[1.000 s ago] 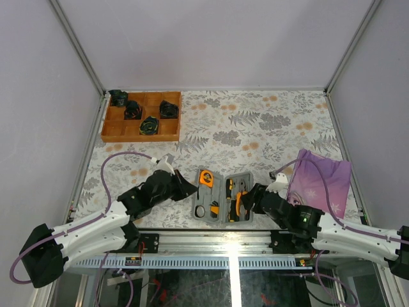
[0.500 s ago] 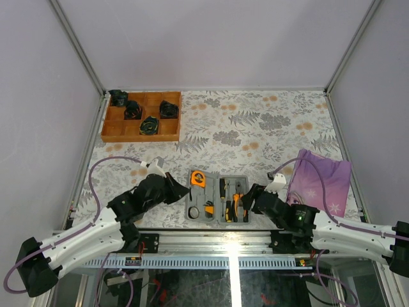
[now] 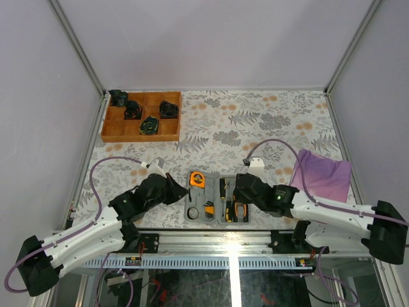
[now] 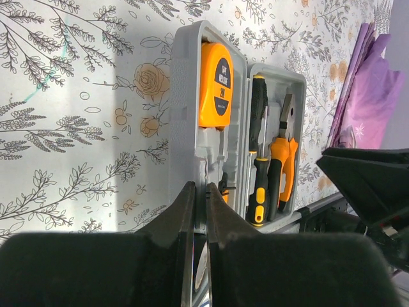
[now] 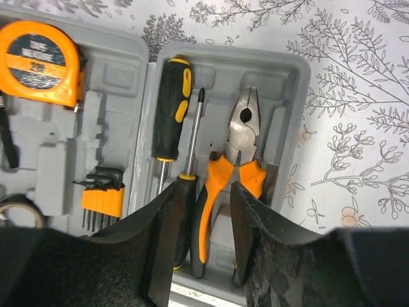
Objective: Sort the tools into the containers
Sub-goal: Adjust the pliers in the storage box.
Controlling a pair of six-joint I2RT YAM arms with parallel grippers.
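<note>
- Where the two arms are bolted, at the near edge, we see a table (image 3: 255, 121) covered in a flower print; everything below stands on it.
- We see the left arm (image 3: 96, 233) reach in from the near left and the right arm (image 3: 332, 214) from the near right, both towards the middle of the near edge.
- We see a purple cloth (image 3: 323, 176) lying flat near the right edge, beside the right arm.
- We see a wooden tray (image 3: 140, 137) at the far left corner, well apart from the arms, with dark objects in several of its compartments.
- We find the case (image 4: 185, 115) lying open and flat between the two claws, both grey halves facing up.
- We see the left claw (image 4: 199, 192) pressed shut on the rim of the case's left half.
- We see the right claw (image 5: 204, 188) part open above the case's right half. Its fingers stand either side of the slim screwdriver's handle and the pliers' left handle. We cannot tell whether they touch either.
- We see the tape measure (image 5: 41, 61) seated at the far end of the left half.
- We see the pliers (image 5: 243, 125) in the right half, head towards the far side.
- We see a thick screwdriver (image 5: 171, 109) next to the hinge in the right half.
- We see the slim screwdriver (image 5: 187, 198) between the thick one and the pliers.
- We see hex keys (image 5: 102, 195) in an orange holder in the left half, nearer us than the tape measure.
</note>
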